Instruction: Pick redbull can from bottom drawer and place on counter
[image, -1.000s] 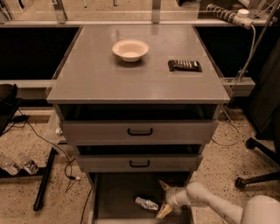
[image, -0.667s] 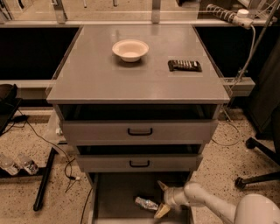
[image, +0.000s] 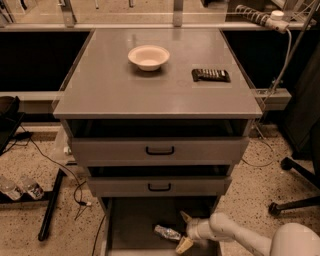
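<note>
You barely moved there: your gripper (image: 184, 231) stayed wide open in the bottom drawer (image: 132, 225), right beside the redbull can (image: 167, 233), holding nothing yet.

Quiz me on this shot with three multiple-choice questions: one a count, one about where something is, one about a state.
1. How many things lie on the counter? A one; B two; C four.
2. Where is the can? A on the counter; B in the bottom drawer; C on the floor beside the cabinet.
3. The hand is: A open; B shut on the can; C out of view.

Answers:
1 B: only a bowl and a dark ribbed bar sit there.
2 B: it lies on its side on the drawer's floor.
3 A: its fingers are spread apart, down in the bottom drawer at the can's right end.
</note>
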